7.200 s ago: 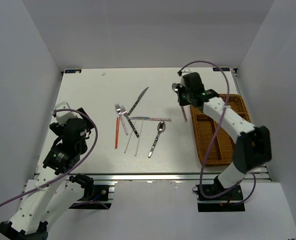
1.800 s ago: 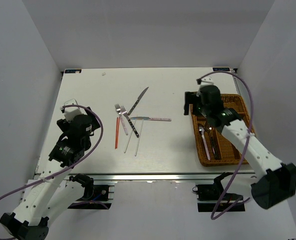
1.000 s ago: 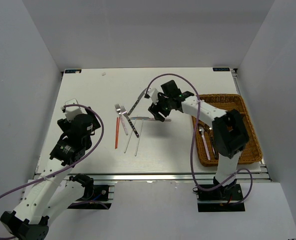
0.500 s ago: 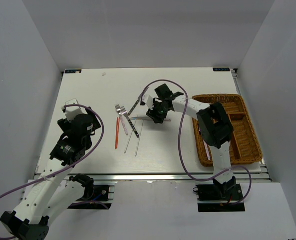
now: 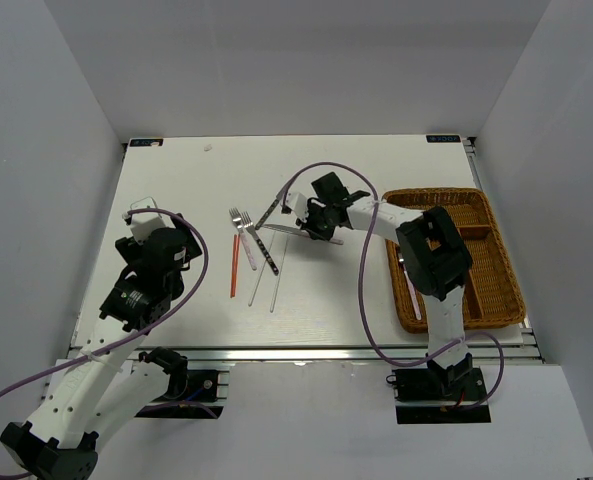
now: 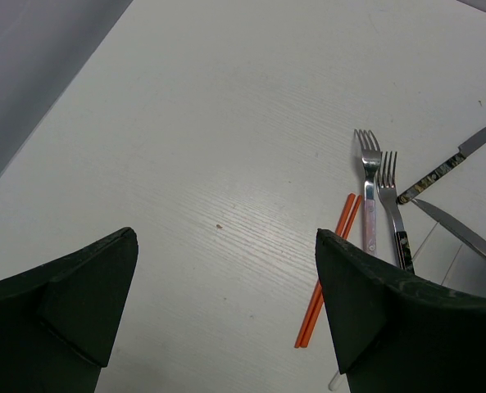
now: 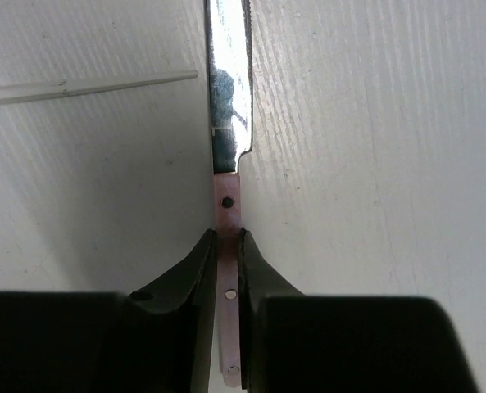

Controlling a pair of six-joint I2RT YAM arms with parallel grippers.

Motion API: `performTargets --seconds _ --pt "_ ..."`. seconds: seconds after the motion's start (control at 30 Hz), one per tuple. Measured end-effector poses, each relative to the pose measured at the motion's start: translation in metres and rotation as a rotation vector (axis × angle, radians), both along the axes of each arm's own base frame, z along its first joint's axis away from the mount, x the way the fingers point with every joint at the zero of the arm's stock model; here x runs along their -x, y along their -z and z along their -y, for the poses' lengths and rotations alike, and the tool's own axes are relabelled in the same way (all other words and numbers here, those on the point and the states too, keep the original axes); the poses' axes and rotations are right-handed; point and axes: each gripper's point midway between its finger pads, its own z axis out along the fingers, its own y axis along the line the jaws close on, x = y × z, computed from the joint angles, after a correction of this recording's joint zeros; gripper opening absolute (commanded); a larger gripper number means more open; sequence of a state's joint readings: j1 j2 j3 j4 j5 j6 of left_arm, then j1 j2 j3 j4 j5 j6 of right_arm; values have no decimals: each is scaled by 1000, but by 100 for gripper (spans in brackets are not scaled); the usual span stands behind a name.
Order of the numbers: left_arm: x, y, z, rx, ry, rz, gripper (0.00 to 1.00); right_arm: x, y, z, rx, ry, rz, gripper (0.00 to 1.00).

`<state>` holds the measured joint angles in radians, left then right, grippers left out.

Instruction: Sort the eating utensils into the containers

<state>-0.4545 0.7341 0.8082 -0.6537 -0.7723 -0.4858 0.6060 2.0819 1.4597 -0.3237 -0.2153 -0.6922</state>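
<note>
My right gripper [image 5: 321,226] is at the table's middle, shut on the pink handle of a silver knife [image 5: 279,230]; in the right wrist view the jaws [image 7: 228,246] pinch the handle [image 7: 227,196] and the blade points away. The brown wicker tray [image 5: 461,325] stands at the right with a spoon [image 5: 404,262] in it. Two forks [image 5: 246,228], a dark-handled knife [image 5: 276,204], red-orange chopsticks [image 5: 234,265] and two white chopsticks [image 5: 266,272] lie left of centre. My left gripper [image 6: 224,270] is open and empty above the table's left side.
The left wrist view shows the forks [image 6: 377,176], the red-orange chopsticks [image 6: 329,278] and the dark-handled knife [image 6: 447,162] ahead to the right. A white chopstick [image 7: 87,88] lies just left of the held knife's blade. White walls enclose the table.
My right arm has swung from the tray to the pink-handled knife and shut on its handle. The spoon and a pink-handled utensil left the table. The left arm has stayed put.
</note>
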Motion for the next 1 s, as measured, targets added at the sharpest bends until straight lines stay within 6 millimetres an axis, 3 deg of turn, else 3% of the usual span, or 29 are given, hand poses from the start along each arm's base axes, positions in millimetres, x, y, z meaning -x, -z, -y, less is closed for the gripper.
performTargets --seconds 0.17,0.33,0.67,0.83,1.0 --pt "0 0 0 1 3 -1 98 -1 0 1 0 3 25 1" --pt "0 0 1 1 3 -1 98 -1 -1 7 14 14 42 0" --pt "0 0 0 1 3 -1 98 15 -6 51 23 177 -49 0" --pt "0 0 0 2 3 0 98 9 -35 64 -59 347 -69 0" --pt "0 0 0 3 3 2 98 -17 -88 83 -249 686 -31 0"
